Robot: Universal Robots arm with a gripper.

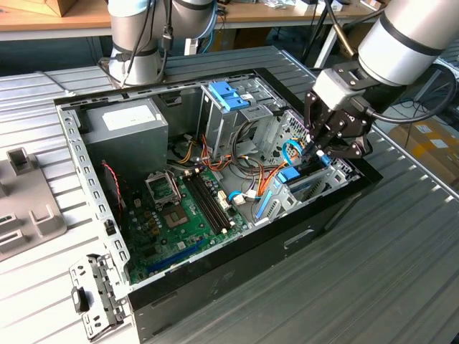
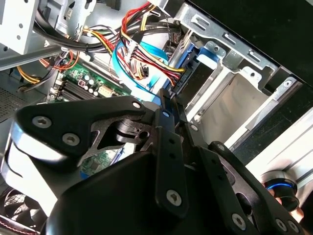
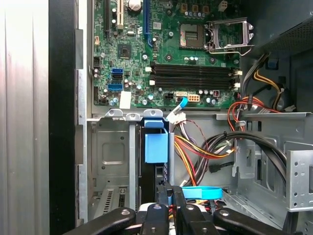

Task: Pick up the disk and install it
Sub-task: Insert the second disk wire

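An open computer case (image 1: 215,287) lies on the ribbed tabletop (image 1: 401,272). Over its drive bay (image 3: 115,161), the pincer (image 1: 318,153) stands nearly closed on the blue cable's plug (image 3: 155,147), apparently mid-insertion; seating it seems to call for a straight, aligned push.

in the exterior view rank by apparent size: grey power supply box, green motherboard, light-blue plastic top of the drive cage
1. green motherboard
2. grey power supply box; the margin is unsure, since the case partly hides both
3. light-blue plastic top
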